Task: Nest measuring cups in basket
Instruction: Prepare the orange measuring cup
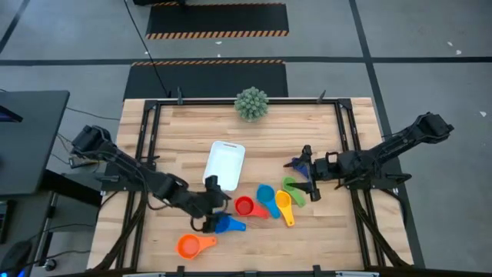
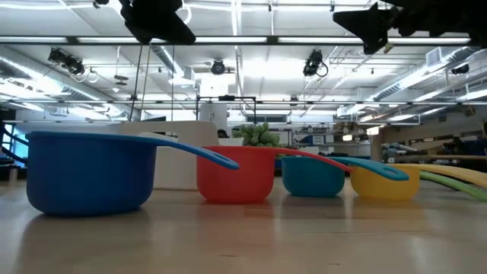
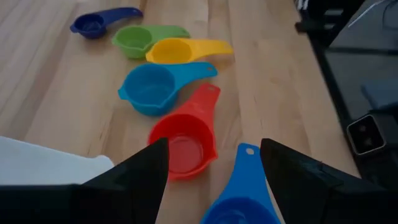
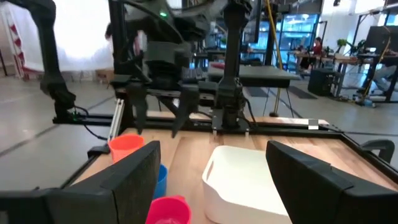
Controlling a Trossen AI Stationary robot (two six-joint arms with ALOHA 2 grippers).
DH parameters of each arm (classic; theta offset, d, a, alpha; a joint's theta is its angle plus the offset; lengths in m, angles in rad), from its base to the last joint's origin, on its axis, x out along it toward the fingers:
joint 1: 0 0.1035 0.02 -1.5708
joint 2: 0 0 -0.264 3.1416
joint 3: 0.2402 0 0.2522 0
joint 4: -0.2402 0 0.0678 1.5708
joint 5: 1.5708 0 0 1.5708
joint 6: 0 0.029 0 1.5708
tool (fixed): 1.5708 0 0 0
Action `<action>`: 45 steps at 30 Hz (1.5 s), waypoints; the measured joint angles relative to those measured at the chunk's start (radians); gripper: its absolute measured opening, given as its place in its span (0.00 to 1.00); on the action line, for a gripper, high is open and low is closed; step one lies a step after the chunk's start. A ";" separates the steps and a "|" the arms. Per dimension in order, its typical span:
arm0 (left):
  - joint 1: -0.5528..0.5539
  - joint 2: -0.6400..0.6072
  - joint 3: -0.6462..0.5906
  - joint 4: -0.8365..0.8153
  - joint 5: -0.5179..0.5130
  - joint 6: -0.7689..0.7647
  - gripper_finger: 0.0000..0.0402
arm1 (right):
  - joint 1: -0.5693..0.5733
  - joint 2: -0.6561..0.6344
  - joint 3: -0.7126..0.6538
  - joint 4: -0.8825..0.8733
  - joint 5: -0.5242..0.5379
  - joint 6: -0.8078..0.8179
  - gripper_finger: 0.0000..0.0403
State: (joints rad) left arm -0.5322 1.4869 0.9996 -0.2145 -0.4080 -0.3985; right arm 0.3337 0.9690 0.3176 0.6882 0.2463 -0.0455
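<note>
High view: parted left gripper (image 1: 214, 205) hovers seemingly just above blue cup (image 1: 228, 225).

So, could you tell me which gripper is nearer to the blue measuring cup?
The left gripper: it hovers open right over the blue measuring cup. The right gripper is open across the table, beyond the other cups.

Left tool (image 1: 213, 206) open above blue cup (image 1: 227, 225), near basket (image 1: 224, 163).

Smooth plastic measuring cups (image 3: 168, 99) — faintly glossy — on a pale wood-plank table (image 1: 307, 231); a white plastic basket (image 1: 224, 163) looks matt.
</note>
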 joint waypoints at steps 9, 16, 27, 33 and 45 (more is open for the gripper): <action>-0.071 0.106 0.099 -0.072 -0.022 -0.011 0.64 | 0.005 0.081 0.127 -0.123 0.002 0.016 0.74; -0.102 0.130 0.111 -0.089 -0.037 -0.068 0.64 | 0.042 0.103 0.137 -0.128 0.066 0.031 0.74; -0.125 0.130 0.140 -0.106 -0.045 -0.114 0.64 | 0.113 0.123 0.138 -0.114 0.131 0.042 0.74; -0.134 0.136 0.191 -0.126 -0.058 -0.106 0.64 | 0.145 0.123 0.166 -0.120 0.132 0.020 0.74; -0.134 0.215 0.213 -0.139 -0.041 -0.120 0.64 | 0.219 0.125 0.176 -0.203 0.201 -0.001 0.74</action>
State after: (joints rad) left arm -0.6662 1.7023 1.2129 -0.3532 -0.4490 -0.5190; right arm 0.5524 1.0943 0.4938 0.4848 0.4472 -0.0469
